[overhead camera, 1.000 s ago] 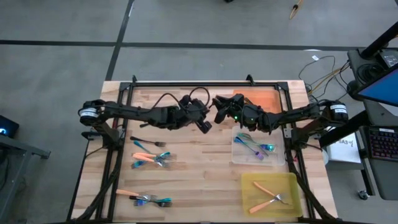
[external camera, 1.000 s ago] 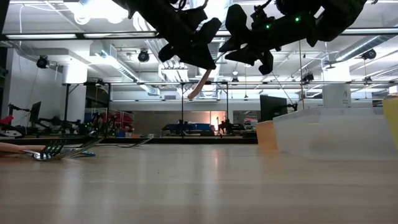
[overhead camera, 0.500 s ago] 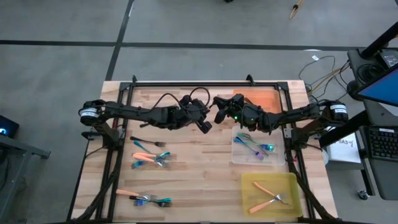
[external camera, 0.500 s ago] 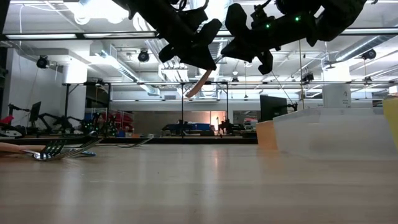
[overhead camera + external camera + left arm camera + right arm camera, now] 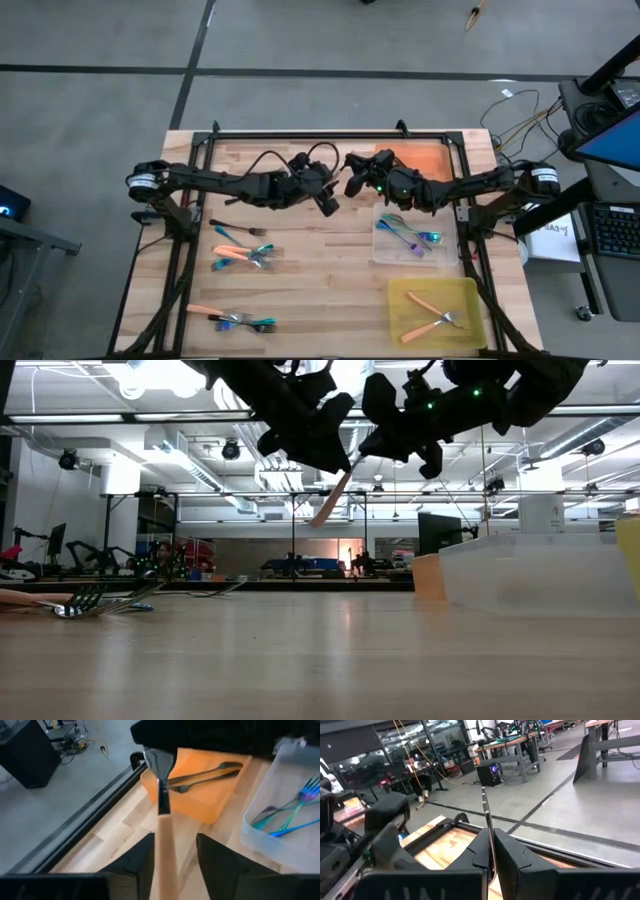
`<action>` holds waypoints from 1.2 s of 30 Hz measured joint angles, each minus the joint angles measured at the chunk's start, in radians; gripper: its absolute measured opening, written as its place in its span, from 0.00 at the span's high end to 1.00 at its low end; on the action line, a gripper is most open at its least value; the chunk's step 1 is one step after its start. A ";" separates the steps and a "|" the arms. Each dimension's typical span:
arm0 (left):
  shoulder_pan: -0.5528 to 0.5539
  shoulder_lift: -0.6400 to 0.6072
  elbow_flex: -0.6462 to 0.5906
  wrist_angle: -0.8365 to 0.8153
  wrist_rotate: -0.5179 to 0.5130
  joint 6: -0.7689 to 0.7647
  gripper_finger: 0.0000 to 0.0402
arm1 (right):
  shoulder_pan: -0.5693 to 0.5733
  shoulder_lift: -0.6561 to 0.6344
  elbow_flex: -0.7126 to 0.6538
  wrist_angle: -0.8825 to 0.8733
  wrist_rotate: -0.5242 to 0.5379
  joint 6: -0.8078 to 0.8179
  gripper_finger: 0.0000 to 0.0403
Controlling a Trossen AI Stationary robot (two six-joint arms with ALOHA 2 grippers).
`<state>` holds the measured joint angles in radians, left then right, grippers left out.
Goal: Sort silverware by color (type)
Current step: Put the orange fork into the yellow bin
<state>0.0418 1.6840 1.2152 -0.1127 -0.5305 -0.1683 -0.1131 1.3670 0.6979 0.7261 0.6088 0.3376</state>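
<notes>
Pale wooden tabletop [image 5: 330,270] is spanned by both arms, met high above its far middle. No writing can be read clearly. Between the parted left gripper [image 5: 172,851] fingers an orange-handled fork [image 5: 161,820] hangs; its tines are pinched by the closed right gripper [image 5: 490,847].
</notes>
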 joint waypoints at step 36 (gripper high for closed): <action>0.024 -0.015 0.000 -0.262 -0.064 -0.137 0.61 | 0.537 -0.482 0.131 -1.325 -0.770 0.510 0.98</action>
<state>0.0654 1.6691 1.2156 -0.3744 -0.5946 -0.3054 0.4237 0.8852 0.8291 -0.5993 -0.1613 0.8471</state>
